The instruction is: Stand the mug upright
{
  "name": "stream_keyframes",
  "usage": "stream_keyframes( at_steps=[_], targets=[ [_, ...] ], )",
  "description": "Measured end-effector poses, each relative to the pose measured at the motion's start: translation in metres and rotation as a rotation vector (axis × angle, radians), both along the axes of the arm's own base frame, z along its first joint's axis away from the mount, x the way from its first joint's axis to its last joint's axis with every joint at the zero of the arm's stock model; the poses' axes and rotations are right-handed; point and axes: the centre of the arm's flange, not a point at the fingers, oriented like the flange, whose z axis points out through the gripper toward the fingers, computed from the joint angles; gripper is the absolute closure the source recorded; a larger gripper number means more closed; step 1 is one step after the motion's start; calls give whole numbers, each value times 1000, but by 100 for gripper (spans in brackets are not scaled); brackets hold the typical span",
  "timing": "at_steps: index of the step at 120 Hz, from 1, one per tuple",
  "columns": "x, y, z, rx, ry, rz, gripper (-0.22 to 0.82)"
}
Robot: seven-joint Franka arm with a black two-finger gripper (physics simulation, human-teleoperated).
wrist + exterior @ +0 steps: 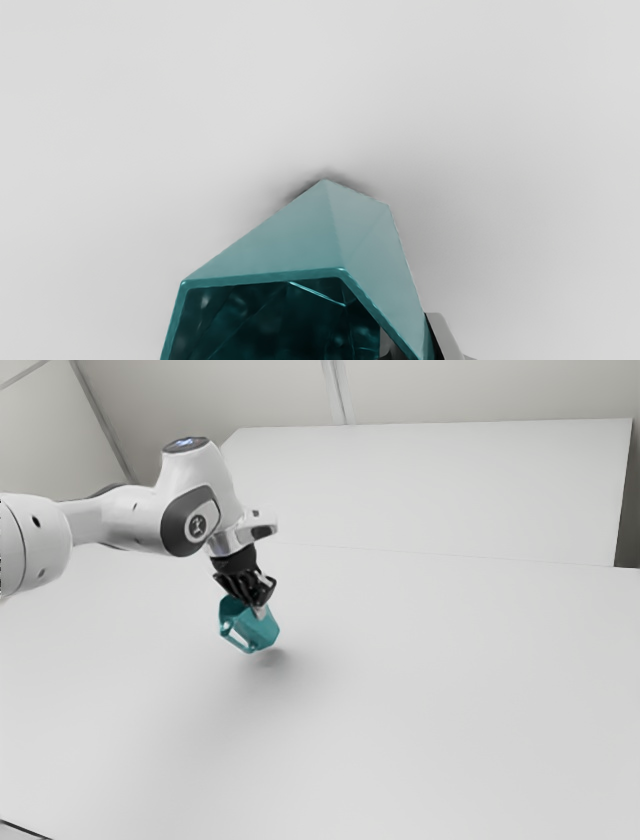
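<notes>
One mug (pixel 295 240); one arm (pixel 135 520)

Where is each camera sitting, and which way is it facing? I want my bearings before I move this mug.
Exterior view: off to the arm's side, looking down across the white table; the arm reaches in from that view's left, black jaws at its end.
Wrist view: mounted on the arm near the jaws, facing past them toward the mug's open mouth and the table; part of one finger appears beside the mug's outer wall.
Both share the teal mug, the table and part of the jaws.
</notes>
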Motion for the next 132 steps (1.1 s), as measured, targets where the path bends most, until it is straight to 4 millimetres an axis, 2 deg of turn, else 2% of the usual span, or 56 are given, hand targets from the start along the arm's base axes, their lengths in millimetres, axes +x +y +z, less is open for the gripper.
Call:
stream_keyframes(
  at_steps=[27,55,61,80,89,100,115,132],
  targets=[
    [5,-3,-34,39,46,66,78],
    [6,-2,-49,48,66,132,77],
    [7,-2,-51,46,69,144,72],
    [7,-3,-48,41,65,171,37],
    [8,-4,-41,40,53,179,26],
    [9,-8,-22,38,24,182,17],
    [24,-9,23,22,-25,190,9],
    [37,1,74,14,-54,190,5]
  ],
)
